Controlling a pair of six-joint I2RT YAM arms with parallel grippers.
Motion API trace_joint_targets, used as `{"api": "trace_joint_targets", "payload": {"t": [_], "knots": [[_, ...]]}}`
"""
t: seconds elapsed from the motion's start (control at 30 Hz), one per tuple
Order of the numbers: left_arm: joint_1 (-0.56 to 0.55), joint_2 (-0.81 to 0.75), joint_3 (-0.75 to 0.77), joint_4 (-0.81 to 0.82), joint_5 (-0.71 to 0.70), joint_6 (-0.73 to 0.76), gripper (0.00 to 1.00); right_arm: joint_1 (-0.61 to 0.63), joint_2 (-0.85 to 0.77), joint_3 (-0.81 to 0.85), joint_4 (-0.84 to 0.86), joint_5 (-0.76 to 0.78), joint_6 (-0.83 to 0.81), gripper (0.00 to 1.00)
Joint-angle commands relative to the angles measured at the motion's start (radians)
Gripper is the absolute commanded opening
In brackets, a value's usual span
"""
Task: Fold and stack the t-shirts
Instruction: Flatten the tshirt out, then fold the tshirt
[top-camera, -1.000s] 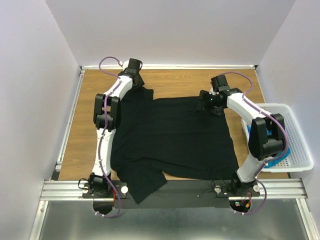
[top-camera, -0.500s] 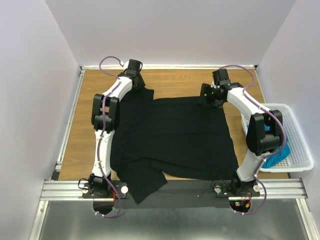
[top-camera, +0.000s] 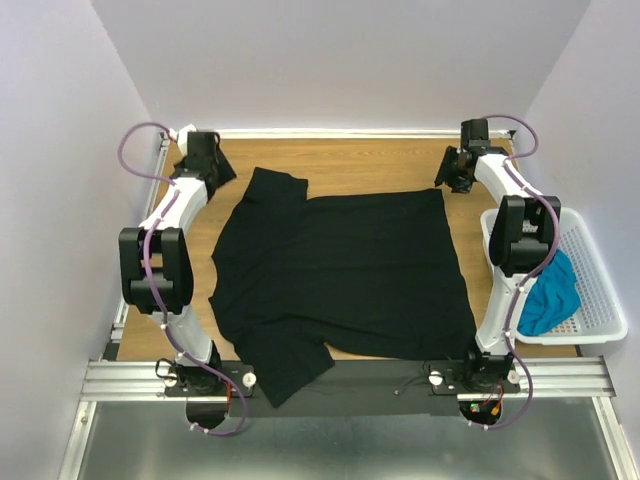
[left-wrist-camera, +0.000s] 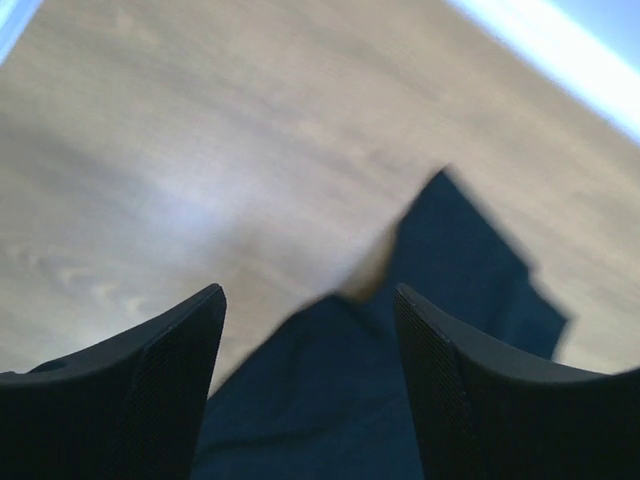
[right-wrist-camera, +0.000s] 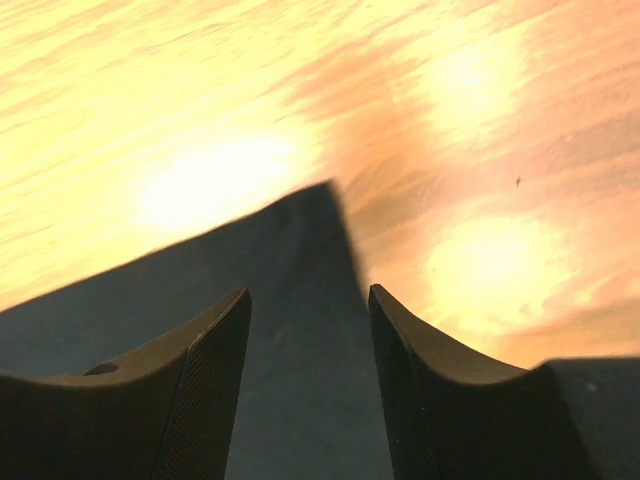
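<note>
The large, solid black cloth t-shirt (top-camera: 340, 270) lay spread flat on the wooden table (top-camera: 370, 165) between both grippers, apparently laid out so folding could begin. The crumpled teal-blue t-shirt (top-camera: 548, 295) waited in the white plastic lattice basket (top-camera: 600, 290), nearward of the right gripper (top-camera: 455, 178). Only the overhead view showed that basket, while the wrist views alone showed the left gripper (left-wrist-camera: 307, 292) and the right one each parted and empty, a black shirt corner lying just below the fingers.
</note>
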Motion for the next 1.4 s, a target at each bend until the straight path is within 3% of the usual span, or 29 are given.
{"api": "trace_joint_targets", "payload": {"t": [0.0,0.53,0.93,1.37], "knots": [[0.006,0.006,-0.120,0.032,0.021,0.068,0.78,-0.020,0.087,0.068,0.016,0.015,-0.068,0.58],[0.032,0.041,-0.123,0.032,0.056,0.101,0.79,-0.024,0.265,0.171,0.044,-0.016,-0.145,0.52],[0.030,0.073,-0.057,-0.003,0.065,0.110,0.79,-0.021,0.207,0.045,0.042,-0.065,-0.189,0.48],[0.030,0.075,-0.030,-0.020,0.081,0.108,0.79,-0.027,0.184,0.158,0.042,-0.088,-0.149,0.49]]}}
